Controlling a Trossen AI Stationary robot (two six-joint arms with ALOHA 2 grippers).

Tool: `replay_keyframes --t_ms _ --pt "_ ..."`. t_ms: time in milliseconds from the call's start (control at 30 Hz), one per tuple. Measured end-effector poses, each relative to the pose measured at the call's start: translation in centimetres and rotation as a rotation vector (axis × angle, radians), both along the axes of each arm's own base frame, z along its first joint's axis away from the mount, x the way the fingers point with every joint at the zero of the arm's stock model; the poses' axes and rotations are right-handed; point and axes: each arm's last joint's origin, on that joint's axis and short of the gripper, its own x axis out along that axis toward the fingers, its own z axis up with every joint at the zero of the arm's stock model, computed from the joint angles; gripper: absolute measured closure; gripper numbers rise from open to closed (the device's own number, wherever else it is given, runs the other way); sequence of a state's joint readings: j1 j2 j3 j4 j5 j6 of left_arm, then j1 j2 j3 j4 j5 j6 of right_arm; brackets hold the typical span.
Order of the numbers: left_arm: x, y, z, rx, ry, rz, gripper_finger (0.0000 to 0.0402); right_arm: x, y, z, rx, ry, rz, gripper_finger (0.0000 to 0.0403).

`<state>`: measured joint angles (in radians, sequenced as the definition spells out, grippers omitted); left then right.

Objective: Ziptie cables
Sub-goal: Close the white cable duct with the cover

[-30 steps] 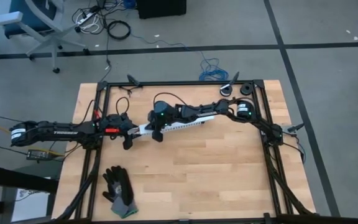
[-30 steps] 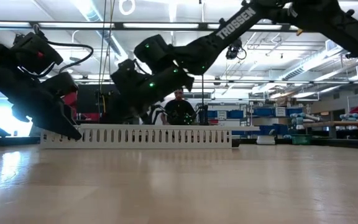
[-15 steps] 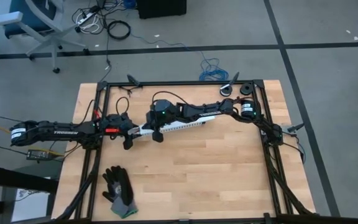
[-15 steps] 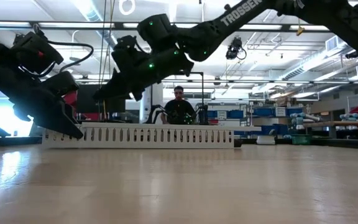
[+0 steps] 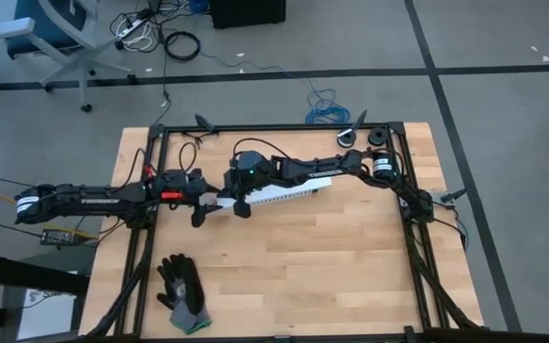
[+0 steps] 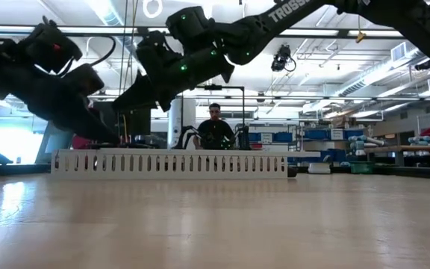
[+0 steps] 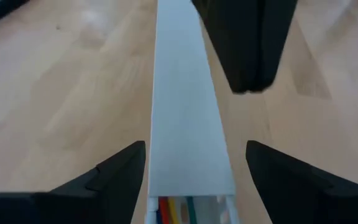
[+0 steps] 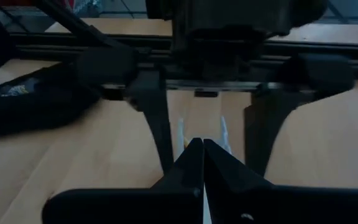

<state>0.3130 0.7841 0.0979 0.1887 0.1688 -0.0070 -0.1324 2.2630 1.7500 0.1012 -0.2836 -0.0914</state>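
My left gripper (image 7: pixel 190 167) hangs with fingers spread either side of the white slotted cable duct (image 7: pixel 185 124), touching nothing. The cables (image 7: pixel 169 210), red, yellow and green, lie inside the duct's open end. My right gripper (image 8: pixel 202 155) hovers above the duct, fingertips pressed together.

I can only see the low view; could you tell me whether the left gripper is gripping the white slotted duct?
Observer: No. In the left wrist view the left gripper is open, with one finger on each side of the white duct.
Operator: Thank you. Is anything inside the duct?
Observer: Yes, the cables show at its open end, under the lid: red, yellow and green ones.
Operator: And is the right gripper open?
Observer: The right gripper is shut, its fingers pressed together and holding nothing. In the high view it is over the duct, close to the left gripper.
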Motion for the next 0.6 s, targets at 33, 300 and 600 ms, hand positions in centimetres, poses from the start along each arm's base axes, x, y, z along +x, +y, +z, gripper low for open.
replay_keyframes --t_ms 33,300,600 --pt "0.0 0.0 0.1 0.002 0.01 -0.002 0.0111 0.0 0.1 0.0 0.001 0.006 0.001 0.0403" --pt "-0.6 -0.1 1.0 -0.005 0.155 0.025 0.0121 -0.5 0.3 -0.5 -0.015 0.097 -0.011 0.0403" --pt "-2.8 -0.8 2.8 -0.004 0.045 0.045 0.0142 -0.6 0.4 -0.7 -0.015 0.116 -0.013 0.0403"
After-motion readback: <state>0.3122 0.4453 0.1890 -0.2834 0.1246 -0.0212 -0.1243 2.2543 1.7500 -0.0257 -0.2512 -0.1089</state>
